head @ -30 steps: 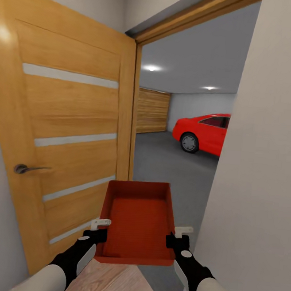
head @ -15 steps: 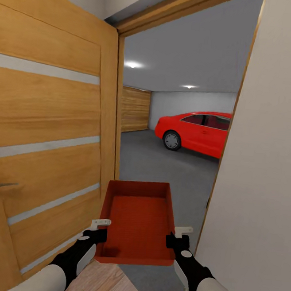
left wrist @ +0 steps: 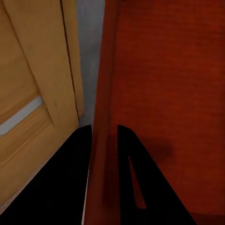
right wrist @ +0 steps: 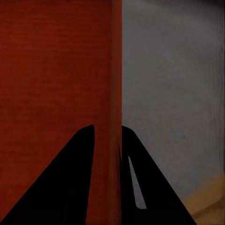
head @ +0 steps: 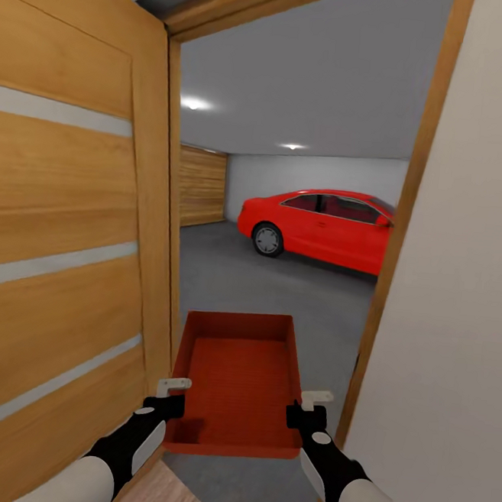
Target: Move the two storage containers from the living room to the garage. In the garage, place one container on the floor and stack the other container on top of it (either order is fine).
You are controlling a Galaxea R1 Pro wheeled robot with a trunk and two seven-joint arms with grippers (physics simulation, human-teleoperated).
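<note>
one storage container (head: 238,384) sits betw both grippers, carried level in the doorway above the grey floor (head: 278,284). left gripper (head: 173,394) pinched on its left wall, right gripper (head: 303,406) pinched on its right wall; red car (head: 322,227) ahead.

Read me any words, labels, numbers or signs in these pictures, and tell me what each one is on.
None can be read.
Storage container: plain orange-red, no marks.
Door: pale stripes, no lettering.
Red car: no plate or badge legible.
Walls and garage floor: bare.
</note>
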